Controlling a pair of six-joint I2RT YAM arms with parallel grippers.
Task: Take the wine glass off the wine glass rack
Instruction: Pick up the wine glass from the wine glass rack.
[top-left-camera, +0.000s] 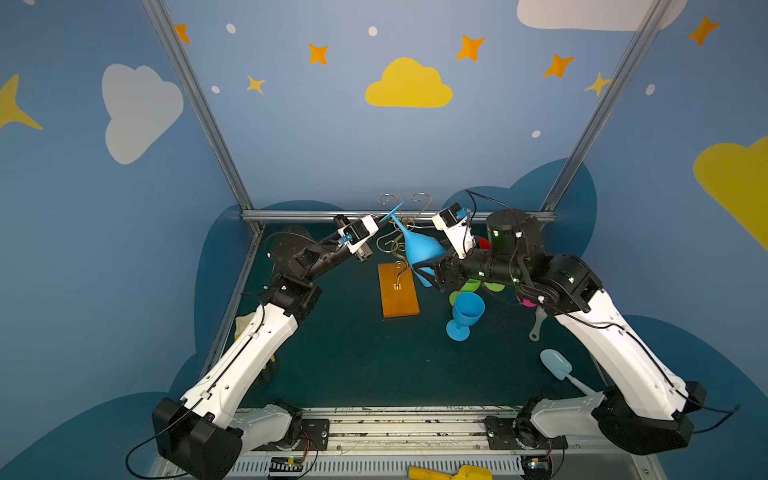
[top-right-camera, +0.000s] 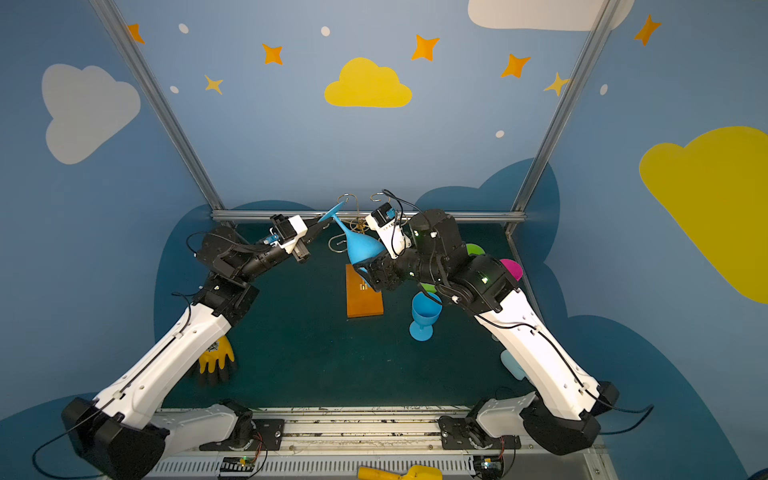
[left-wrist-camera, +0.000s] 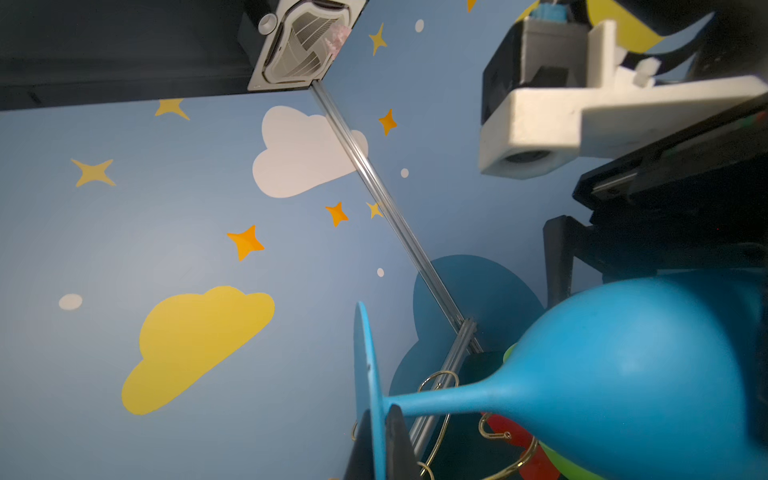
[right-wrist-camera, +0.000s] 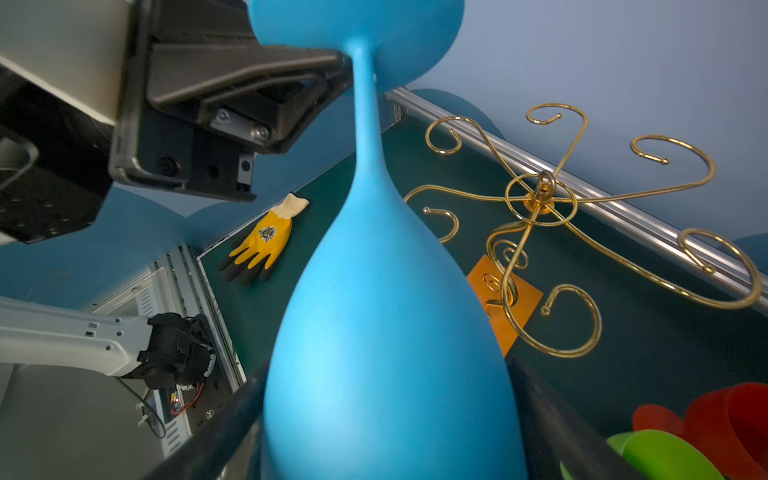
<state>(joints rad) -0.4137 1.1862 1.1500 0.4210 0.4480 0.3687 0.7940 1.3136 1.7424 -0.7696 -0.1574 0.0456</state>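
Wine glass (top-left-camera: 419, 249): blue, up in the air and tipped over. Foot points to 11 o'clock, bowl to 5. It hangs just at 12–1 o'clock of the wood base.
L gripper (top-left-camera: 381, 219): clamped tight on the glass's flat foot. In L wrist view both dark fingers (left-wrist-camera: 397, 440) pinch the disc edge.
R gripper (right-wrist-camera: 388, 374): fingers wide, one each side of the bowl. Can't tell if they squeeze it or just sit beside it.
Rack (top-left-camera: 409, 224): gold wire, upright on wood base (top-left-camera: 399, 297), approx mid mat (top-left-camera: 353, 357). In R wrist view its curly hooks are beside the glass, none round the stem.
Blue cup (top-left-camera: 467, 309): stands at 4 o'clock of the base, apart from it.
Green cup (top-left-camera: 471, 286): at 3 o'clock of the base, partly hidden by R arm.
Glove (top-right-camera: 216, 353): yellow & black, flat on mat at 8 o'clock, near L arm.
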